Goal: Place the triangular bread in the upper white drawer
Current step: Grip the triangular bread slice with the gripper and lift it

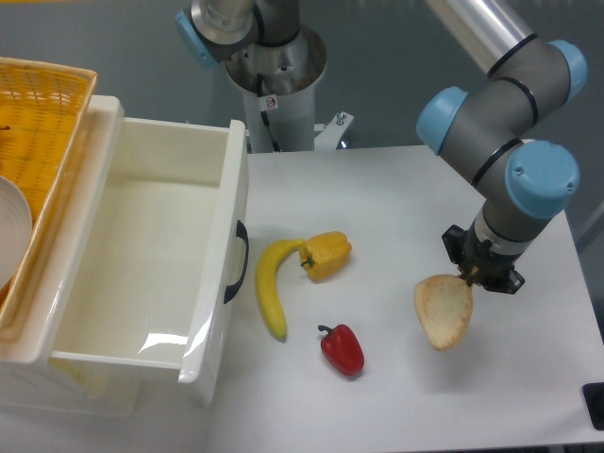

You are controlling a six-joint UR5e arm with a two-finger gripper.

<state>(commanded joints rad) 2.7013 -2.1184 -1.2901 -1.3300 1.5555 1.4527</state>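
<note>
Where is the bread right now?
The bread hangs from the gripper on the right side of the picture, tilted above the table, right of the red pepper and far from the white drawer.

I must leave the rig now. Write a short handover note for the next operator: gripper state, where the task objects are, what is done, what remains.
Gripper: shut on the triangular bread, holding it by its top edge; it appears lifted off the table, right side.
Upper white drawer: open at left, nothing visible inside.
Done: bread picked up.
Left: carry it left over the banana, yellow bell pepper and red pepper, then release it in the drawer.
</note>
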